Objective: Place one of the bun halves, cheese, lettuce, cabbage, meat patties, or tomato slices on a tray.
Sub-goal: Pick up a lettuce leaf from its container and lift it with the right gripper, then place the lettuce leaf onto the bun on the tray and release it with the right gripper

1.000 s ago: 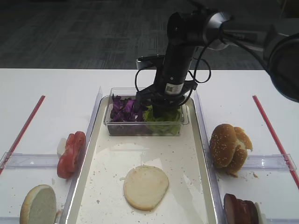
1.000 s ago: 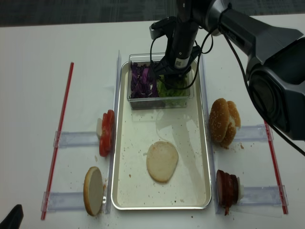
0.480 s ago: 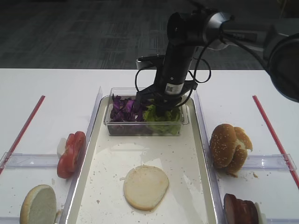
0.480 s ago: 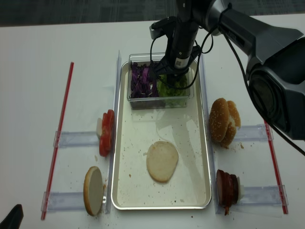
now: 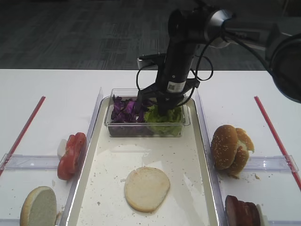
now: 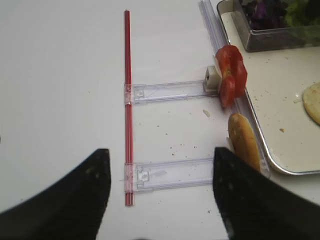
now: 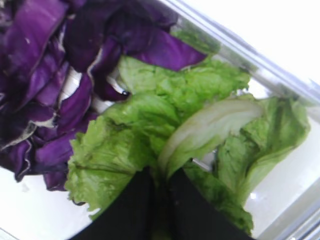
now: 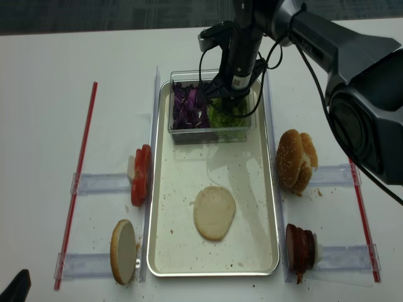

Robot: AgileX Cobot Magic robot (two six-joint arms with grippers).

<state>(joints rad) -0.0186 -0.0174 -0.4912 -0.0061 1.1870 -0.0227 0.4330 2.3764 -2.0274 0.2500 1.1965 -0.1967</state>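
The right gripper [image 7: 156, 197] had its black fingers pinched on a crinkly light-green lettuce leaf [image 7: 165, 137] in the clear plastic tub [image 5: 146, 128], dark purple shredded cabbage [image 7: 47, 75] beside them. A straight, slow lift seemed best, so neighbouring leaves fall back. The gripper's white sticker was unreadable.

No legible text, labels or numbers.

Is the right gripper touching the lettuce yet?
Touching. In the right wrist view the right gripper's fingers are shut on a pale-ribbed leaf of the lettuce, which emerges directly from between their tips.
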